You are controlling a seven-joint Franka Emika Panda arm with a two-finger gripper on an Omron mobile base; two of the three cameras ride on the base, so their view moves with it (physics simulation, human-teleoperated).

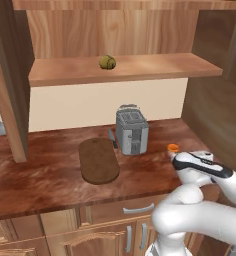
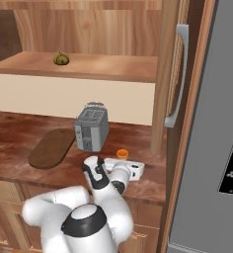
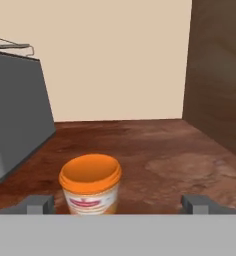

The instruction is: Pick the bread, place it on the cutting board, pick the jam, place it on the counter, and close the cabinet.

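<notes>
In the left base view, the bread [image 1: 107, 62] was seen on the wooden shelf [image 1: 140, 70], well above the cutting board [image 1: 98, 160], which lay on the counter [image 1: 35, 175] just left of the toaster [image 1: 131, 131]. The jam [image 1: 173, 148] stood on the counter, just beyond the gripper [image 1: 174, 159].

In the right base view, the jam [image 2: 122, 154] was seen between the toaster [image 2: 92, 127] and the open cabinet door [image 2: 169, 74].

In the hand view, the jam [image 3: 90, 184] stood upright between the fingertips [image 3: 38, 204], which were set wide apart, the jar untouched.
</notes>
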